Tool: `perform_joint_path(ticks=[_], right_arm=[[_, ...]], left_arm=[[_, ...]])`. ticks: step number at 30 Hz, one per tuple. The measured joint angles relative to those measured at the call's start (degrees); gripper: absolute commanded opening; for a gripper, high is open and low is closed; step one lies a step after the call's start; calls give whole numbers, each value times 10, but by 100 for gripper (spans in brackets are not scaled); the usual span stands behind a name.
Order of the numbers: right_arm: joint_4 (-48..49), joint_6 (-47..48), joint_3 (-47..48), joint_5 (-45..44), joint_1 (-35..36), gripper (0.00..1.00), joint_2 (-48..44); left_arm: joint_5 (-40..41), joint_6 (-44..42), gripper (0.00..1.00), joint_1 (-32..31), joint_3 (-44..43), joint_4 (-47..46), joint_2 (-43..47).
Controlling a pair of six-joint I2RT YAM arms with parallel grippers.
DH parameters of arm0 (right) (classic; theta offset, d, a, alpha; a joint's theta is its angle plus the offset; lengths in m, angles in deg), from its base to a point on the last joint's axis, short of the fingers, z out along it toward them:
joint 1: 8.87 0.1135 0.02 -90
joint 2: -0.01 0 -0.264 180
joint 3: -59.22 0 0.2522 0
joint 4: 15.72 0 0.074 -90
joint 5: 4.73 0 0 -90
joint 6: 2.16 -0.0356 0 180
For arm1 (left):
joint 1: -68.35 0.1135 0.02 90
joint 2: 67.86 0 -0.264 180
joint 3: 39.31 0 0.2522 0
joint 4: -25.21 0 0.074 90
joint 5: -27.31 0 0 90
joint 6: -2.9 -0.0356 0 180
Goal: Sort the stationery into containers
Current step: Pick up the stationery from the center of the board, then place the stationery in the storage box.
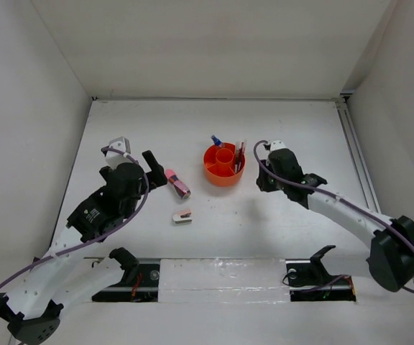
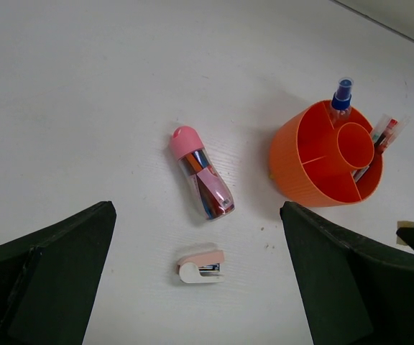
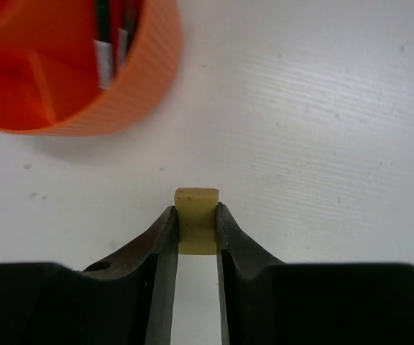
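Note:
The orange tub [image 1: 223, 172] stands mid-table and holds the blue-capped bottle [image 1: 216, 141], the red pen [image 1: 241, 151] and a dark pen [image 3: 103, 43]. The pink-capped tube [image 1: 177, 183] and the white-and-pink stapler [image 1: 182, 217] lie on the table left of the tub. My left gripper [image 1: 155, 172] is open wide and empty, with the tube [image 2: 201, 176] and the stapler [image 2: 200, 262] between and ahead of its fingers. My right gripper [image 3: 195, 211] is shut on the tan eraser [image 3: 197, 198], low over the table just right of the tub [image 3: 77, 108].
White walls enclose the table on the left, back and right. A metal rail [image 1: 358, 158] runs along the right edge. The arm bases and a taped strip [image 1: 221, 277] sit at the near edge.

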Motion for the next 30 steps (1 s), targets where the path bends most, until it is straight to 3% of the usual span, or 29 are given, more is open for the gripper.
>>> perform_joint_path(ticks=[6, 16, 30], right_arm=[[42, 64, 29, 68, 30, 0, -43], [103, 181, 127, 196, 80, 0, 48], [185, 232, 304, 181, 96, 0, 228]], left_arm=[[0, 0, 99, 0, 1, -1, 8], [-5, -6, 99, 0, 10, -13, 38], [-10, -11, 99, 0, 10, -19, 35]])
